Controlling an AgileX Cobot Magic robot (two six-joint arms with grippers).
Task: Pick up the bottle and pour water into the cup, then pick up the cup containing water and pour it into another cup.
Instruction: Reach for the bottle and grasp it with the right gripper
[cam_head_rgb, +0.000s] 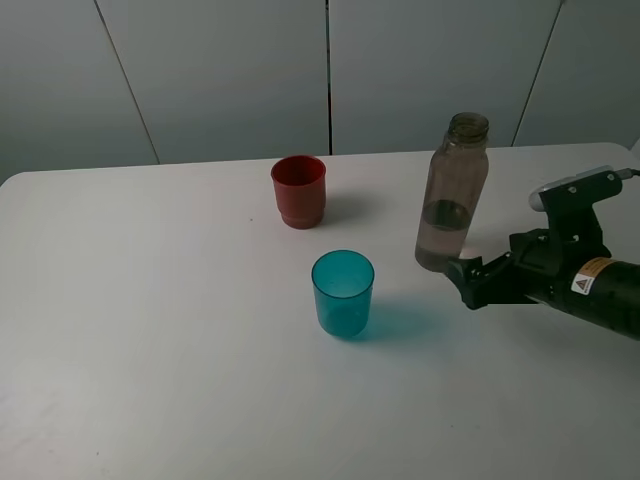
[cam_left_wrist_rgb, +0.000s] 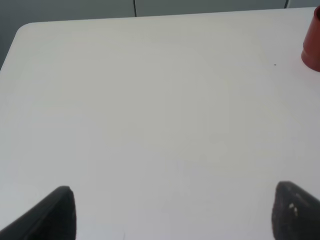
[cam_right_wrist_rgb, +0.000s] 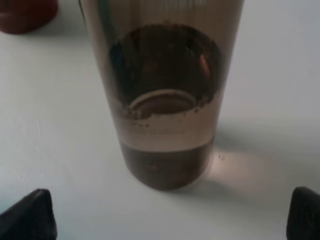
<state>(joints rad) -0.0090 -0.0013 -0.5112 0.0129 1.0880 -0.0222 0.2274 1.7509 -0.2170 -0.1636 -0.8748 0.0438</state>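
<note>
On white table (cam_head_rgb: 150, 330), bottle (cam_head_rgb: 453, 190), grey panelled wall (cam_head_rgb: 220, 70)

Quick headcount: one bottle (cam_head_rgb: 452, 195), two cups (one teal cup (cam_head_rgb: 342, 292), one red cup (cam_head_rgb: 298, 191)) and one white counter (cam_head_rgb: 150, 330). Two pincers too, the left pincer (cam_left_wrist_rgb: 172, 212) and the right pincer (cam_right_wrist_rgb: 167, 217).

Lighting is bright, even and diffuse in all views, with no hard glare. In the high view, soft shadows fall on the table (cam_head_rgb: 150, 330) to the right of the teal cup (cam_head_rgb: 342, 292) and the red cup (cam_head_rgb: 298, 190); the teal cup's shadow is tinted blue-green. In the right wrist view the bottle (cam_right_wrist_rgb: 165, 100) is close and soft-focused, with a bright patch beside its base. The left wrist view shows flat light.
</note>
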